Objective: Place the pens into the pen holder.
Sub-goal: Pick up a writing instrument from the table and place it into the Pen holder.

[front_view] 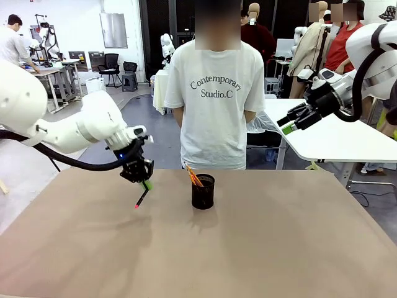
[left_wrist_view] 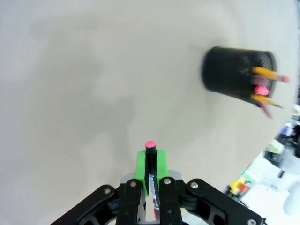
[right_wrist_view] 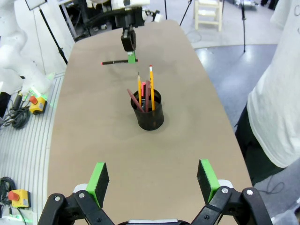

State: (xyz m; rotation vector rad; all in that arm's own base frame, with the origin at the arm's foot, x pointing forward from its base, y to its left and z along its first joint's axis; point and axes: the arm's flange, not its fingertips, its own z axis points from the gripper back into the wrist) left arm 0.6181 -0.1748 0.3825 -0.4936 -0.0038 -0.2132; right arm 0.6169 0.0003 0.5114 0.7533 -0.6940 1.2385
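A black pen with a red tip (front_view: pixel 142 199) hangs tilted above the bench, tip down, left of the black mesh pen holder (front_view: pixel 203 191) (upright, mid-bench), which holds yellow and reddish pens (right_wrist_view: pixel 145 93) leaning outward.

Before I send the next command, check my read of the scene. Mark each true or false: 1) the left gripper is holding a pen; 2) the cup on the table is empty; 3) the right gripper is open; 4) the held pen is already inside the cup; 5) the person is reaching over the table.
1) True: the left gripper is shut on the black pen with a red tip.
2) False: the cup already holds several pens.
3) True: the right gripper is open, with nothing between its pads.
4) False: the pen hangs above the table, off to the side of the cup.
5) False: the person stands behind the far edge, arms back.
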